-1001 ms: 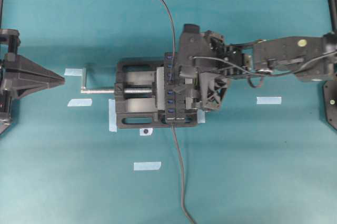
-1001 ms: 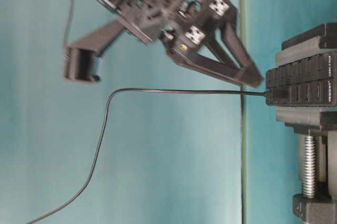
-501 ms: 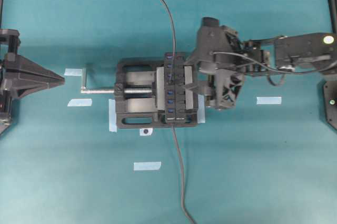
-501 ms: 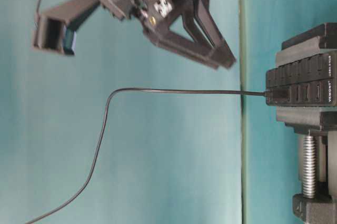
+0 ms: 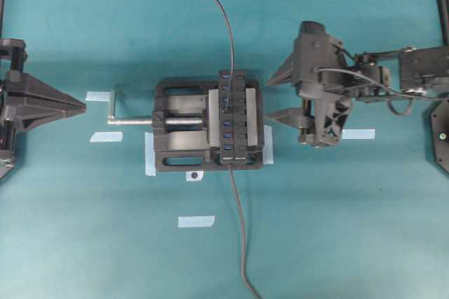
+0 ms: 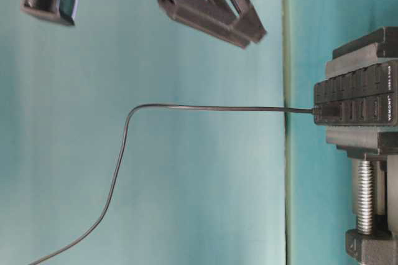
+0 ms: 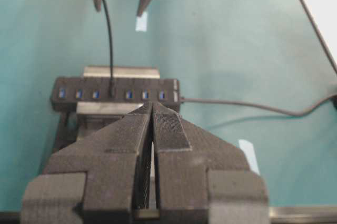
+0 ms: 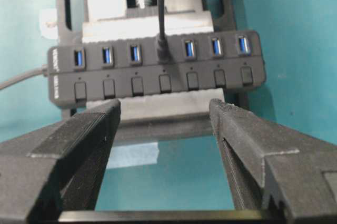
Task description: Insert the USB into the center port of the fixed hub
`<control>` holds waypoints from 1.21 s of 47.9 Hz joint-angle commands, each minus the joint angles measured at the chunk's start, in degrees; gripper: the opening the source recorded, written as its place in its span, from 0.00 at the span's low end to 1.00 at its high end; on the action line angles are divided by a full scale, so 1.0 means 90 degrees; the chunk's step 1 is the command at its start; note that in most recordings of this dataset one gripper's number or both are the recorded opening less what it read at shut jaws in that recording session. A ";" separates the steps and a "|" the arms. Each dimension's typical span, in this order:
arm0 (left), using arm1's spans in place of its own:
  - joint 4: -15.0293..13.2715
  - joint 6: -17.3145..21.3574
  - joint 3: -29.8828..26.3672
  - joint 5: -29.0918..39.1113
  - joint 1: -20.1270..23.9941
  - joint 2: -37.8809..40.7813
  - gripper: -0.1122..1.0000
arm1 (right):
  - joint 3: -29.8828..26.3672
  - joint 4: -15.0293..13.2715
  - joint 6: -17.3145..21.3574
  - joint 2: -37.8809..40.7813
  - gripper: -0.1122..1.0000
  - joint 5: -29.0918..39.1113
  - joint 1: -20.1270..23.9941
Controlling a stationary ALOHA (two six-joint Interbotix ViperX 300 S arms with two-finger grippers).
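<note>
The fixed hub [image 8: 158, 71] is a black strip with blue slots, clamped in a vise. The USB [image 8: 162, 50] stands plugged into the center port, the fourth slot of seven, with three blue slots showing on each side. Its thin cable [image 5: 226, 25] runs off past the far edge of the table. The same USB [image 5: 226, 102] shows in the hub [image 5: 237, 120] from overhead. My right gripper [image 5: 272, 98] is open and empty, just right of the hub and apart from it. My left gripper [image 5: 78, 107] is shut on nothing at the far left.
A black vise [image 5: 175, 130] with a silver screw and handle [image 5: 130, 121] holds the hub. The hub's own grey cord [image 5: 240, 236] trails toward the near edge. Several pale tape strips [image 5: 196, 221] lie on the teal table.
My right gripper, jaws open throughout, has drawn back to the right, off the hub, and risen away from it. The USB stays in the hub. The left gripper has not moved.
</note>
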 commanded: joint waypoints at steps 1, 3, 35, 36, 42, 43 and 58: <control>0.0010 0.0000 -0.0088 -0.0029 0.0010 0.0039 0.10 | 0.0020 0.0010 0.0059 -0.0225 0.81 -0.0059 0.0020; 0.0000 0.0000 -0.0088 -0.0029 0.0029 0.0029 0.10 | 0.0059 0.0010 0.0059 -0.0264 0.81 -0.0059 0.0020; 0.0010 0.0000 -0.0088 -0.0029 0.0039 0.0029 0.10 | 0.0635 0.0010 0.0049 -0.0732 0.81 -0.0664 0.0176; 0.0000 0.0000 -0.0098 -0.0029 0.0039 0.0029 0.10 | 0.0635 0.0010 0.0049 -0.0732 0.81 -0.0664 0.0186; 0.0010 0.0000 -0.0088 -0.0029 0.0029 0.0029 0.10 | 0.0635 0.0010 0.0049 -0.0732 0.81 -0.0664 0.0205; 0.0010 0.0000 -0.0088 -0.0029 0.0039 0.0029 0.10 | 0.0645 0.0010 0.0049 -0.0732 0.81 -0.0654 0.0205; 0.0010 0.0000 -0.0107 -0.0029 0.0029 0.0029 0.10 | 0.0703 0.0010 0.0059 -0.0781 0.81 -0.0664 0.0234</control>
